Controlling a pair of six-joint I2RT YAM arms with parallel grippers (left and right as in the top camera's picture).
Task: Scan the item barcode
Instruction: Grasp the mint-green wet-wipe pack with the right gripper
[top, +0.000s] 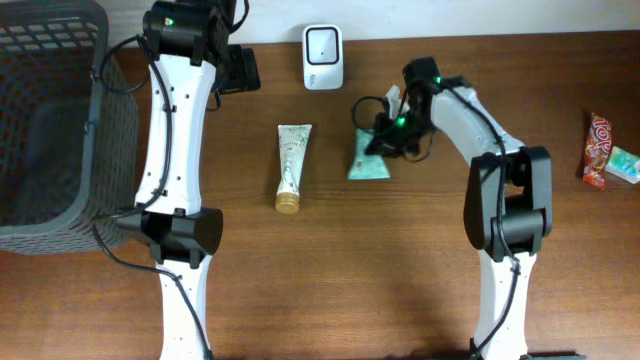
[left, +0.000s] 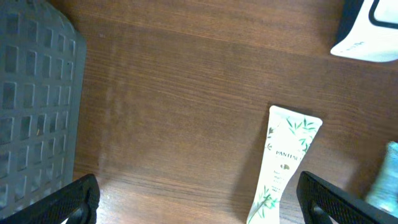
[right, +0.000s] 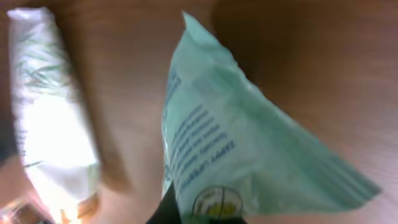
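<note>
A pale green packet (top: 368, 160) lies right of centre on the table, and my right gripper (top: 384, 133) is shut on its upper end. Seen from the right wrist, the packet (right: 249, 155) takes up the centre-right of the frame, printed side up. It runs down into the gripper (right: 199, 216), of which only a dark finger edge shows. The white scanner (top: 322, 57) stands at the back centre. My left gripper (top: 240, 68) hangs open beside it, with nothing held. In the left wrist view this gripper (left: 208, 205) has its fingers (left: 68, 202) spread wide over bare wood.
A white tube (top: 291, 165) with a gold cap lies left of the packet, also seen as the tube (left: 283, 165) and the tube (right: 50, 112). A grey mesh basket (top: 50, 120) stands at the left edge. Snack packets (top: 603, 152) lie at the far right.
</note>
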